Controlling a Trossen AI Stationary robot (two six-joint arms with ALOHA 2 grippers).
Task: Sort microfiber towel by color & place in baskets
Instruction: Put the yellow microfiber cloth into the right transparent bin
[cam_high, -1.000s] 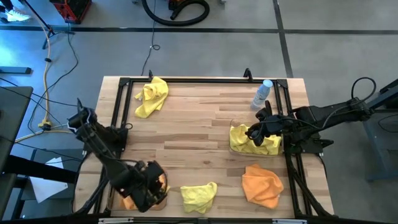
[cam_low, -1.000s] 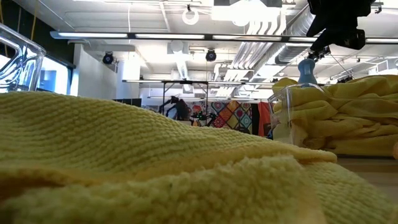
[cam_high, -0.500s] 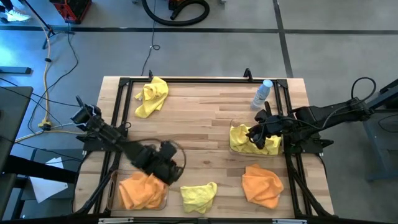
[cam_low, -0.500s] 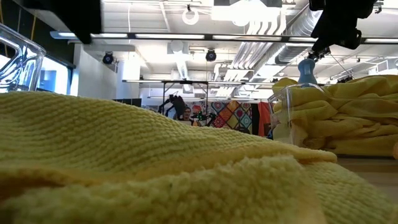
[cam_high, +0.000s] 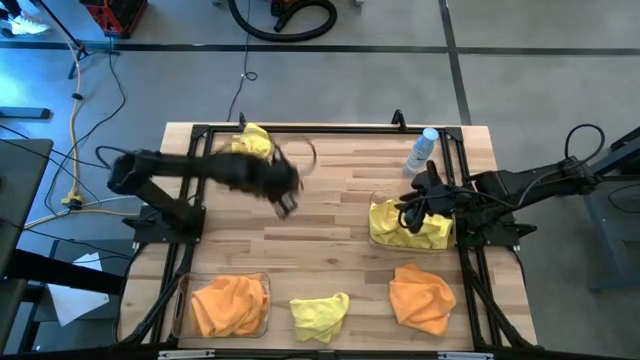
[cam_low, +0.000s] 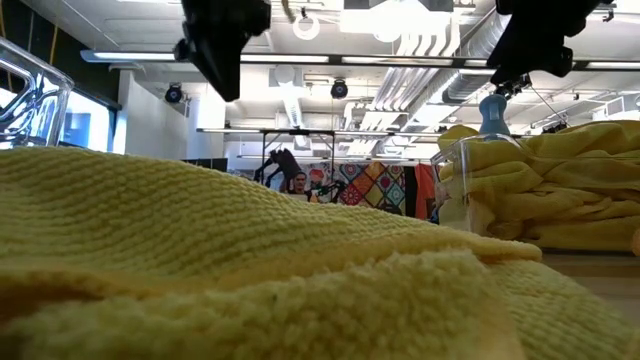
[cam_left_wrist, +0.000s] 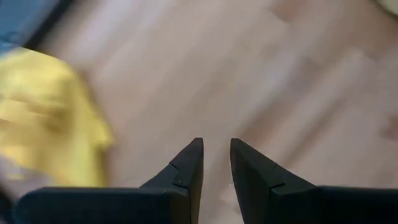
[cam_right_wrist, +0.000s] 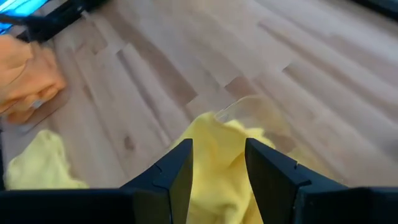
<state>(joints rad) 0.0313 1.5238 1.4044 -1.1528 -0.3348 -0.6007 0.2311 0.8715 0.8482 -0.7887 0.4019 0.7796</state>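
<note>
a small clear plastic bottle with a blue cap (cam_high: 422, 150) is standing upright near the far right corner of the pale wooden plank table (cam_high: 330, 200); a black metal frame (cam_high: 320, 129) is running along the table's edges; a black hoop of cable (cam_high: 283, 17) is lying on the grey floor beyond the table; a yellow cord (cam_high: 76, 120) is trailing down the floor on the left; a colourful patchwork hanging (cam_low: 372, 185) is showing far back in the room.

There were three yellow towels (cam_high: 243, 152) (cam_high: 320, 315) (cam_high: 408, 224), two orange towels (cam_high: 230, 305) (cam_high: 421, 297), two clear baskets (cam_high: 180, 300) (cam_high: 374, 205), one bottle (cam_high: 421, 150) and two robot arms (cam_high: 170, 165) (cam_high: 520, 185).
</note>
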